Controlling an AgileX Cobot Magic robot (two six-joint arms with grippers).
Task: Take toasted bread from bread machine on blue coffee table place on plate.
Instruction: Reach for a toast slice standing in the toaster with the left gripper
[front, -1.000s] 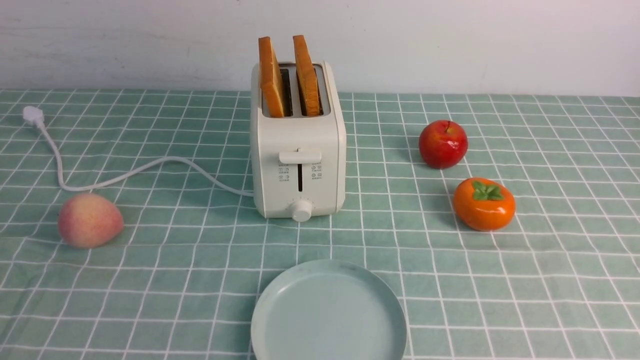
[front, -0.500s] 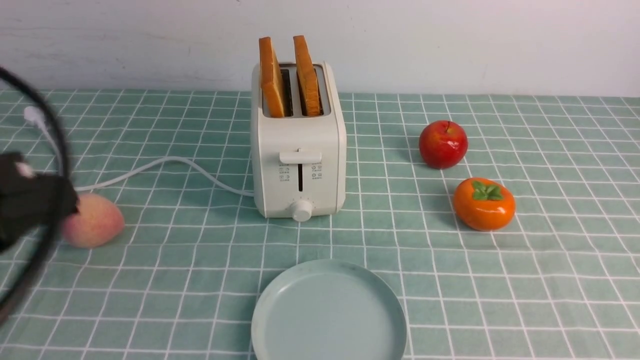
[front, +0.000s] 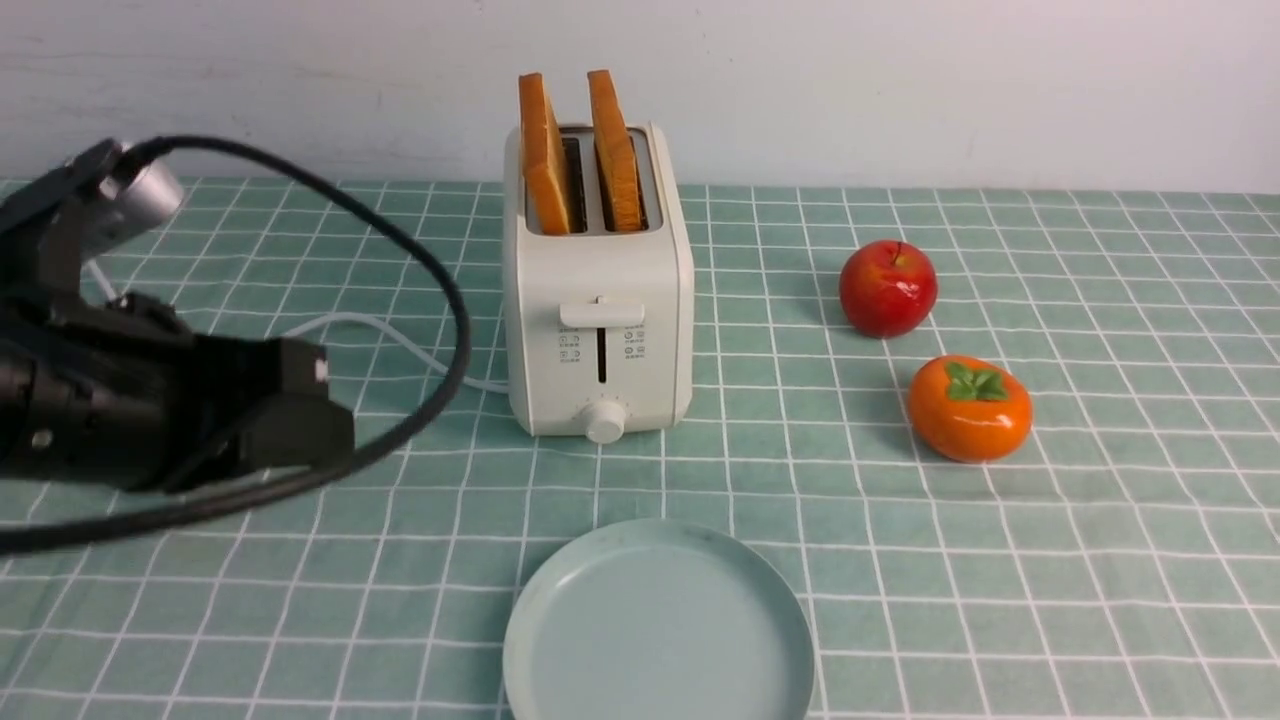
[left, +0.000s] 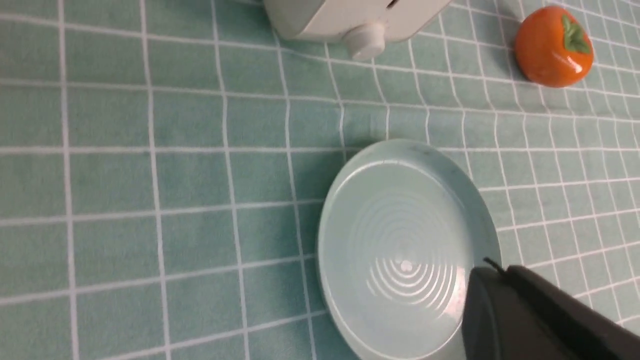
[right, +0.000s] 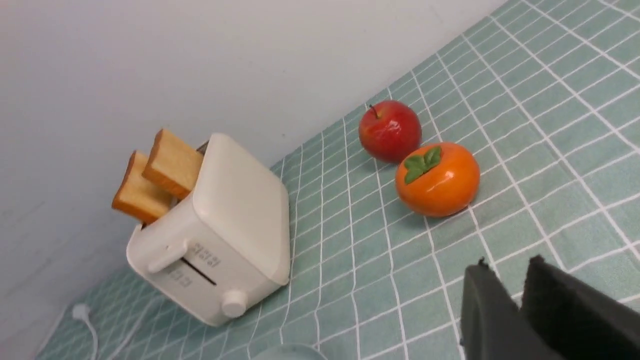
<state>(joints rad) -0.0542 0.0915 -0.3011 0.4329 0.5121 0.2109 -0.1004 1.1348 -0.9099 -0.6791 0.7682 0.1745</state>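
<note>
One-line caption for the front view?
Two toasted bread slices stand in the toaster, plate in front, left tool at left, apple and persimmon at right.

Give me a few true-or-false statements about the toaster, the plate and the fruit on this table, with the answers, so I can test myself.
1. Both slices of toasted bread stand upright in the slots of the bread machine. True.
2. One slice lies on the plate. False: the plate is bare and sits in front of the bread machine.
3. The red apple is on the robot's left of the bread machine. False: it is on the right, close to the orange persimmon.
4. The left gripper is left of the bread machine, shut and holding nothing. True.
</note>
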